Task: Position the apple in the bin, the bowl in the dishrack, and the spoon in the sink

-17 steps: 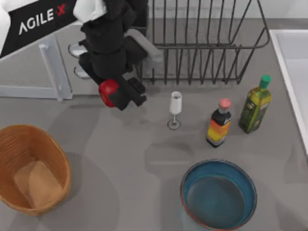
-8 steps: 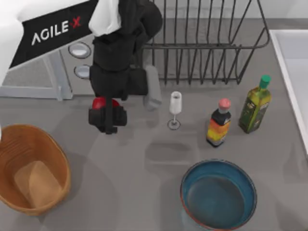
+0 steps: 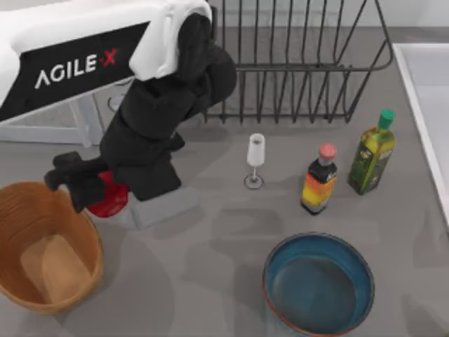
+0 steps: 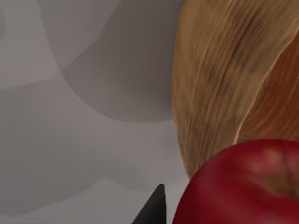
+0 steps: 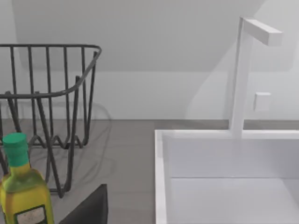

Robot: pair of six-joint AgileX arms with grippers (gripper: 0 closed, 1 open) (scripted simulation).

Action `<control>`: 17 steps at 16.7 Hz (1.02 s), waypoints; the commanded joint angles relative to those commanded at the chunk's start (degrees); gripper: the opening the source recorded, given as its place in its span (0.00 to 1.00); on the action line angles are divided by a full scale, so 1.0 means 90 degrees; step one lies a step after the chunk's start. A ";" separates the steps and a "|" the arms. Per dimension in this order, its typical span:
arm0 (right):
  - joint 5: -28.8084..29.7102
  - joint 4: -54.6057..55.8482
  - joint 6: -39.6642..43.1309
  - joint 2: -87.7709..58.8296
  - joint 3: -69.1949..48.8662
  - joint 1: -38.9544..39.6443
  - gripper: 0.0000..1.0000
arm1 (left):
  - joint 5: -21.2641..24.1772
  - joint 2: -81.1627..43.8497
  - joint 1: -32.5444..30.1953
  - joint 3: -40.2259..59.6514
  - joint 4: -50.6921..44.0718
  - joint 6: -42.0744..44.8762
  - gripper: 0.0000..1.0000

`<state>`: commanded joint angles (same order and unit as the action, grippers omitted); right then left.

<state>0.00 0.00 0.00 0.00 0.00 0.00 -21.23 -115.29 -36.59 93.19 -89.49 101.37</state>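
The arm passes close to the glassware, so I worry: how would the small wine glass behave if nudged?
The wine glass would probably tip easily: tall, thin stem, small foot. Once down it would likely roll, and it looks fragile, standing free beside the sauce bottle.

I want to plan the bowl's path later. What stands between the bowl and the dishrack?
In the top view, a small white goblet and a red-capped sauce bottle stand on the table between the bowl and the dishrack.

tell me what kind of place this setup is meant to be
Most likely a rendered kitchen counter: a black wire dishrack stands at the back, a white sink with a tap sits on the right, and an oil bottle and sauce bottle stand on the grey worktop.
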 joint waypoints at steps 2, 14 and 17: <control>0.0000 0.0000 0.0000 0.0000 0.0000 0.0000 1.00 | -0.0322 0.0214 -0.0071 -0.0255 -0.0241 0.1179 0.00; 0.0000 0.0000 0.0000 0.0000 0.0000 0.0000 1.00 | -0.1085 0.0917 -0.0247 -0.0903 -0.0667 0.3782 0.00; 0.0000 0.0000 0.0000 0.0000 0.0000 0.0000 1.00 | -0.1092 0.0891 -0.0200 -0.0968 -0.0567 0.3848 0.00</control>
<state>0.00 0.00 0.00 0.00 0.00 0.00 -31.06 -107.27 -38.39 84.47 -94.59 136.00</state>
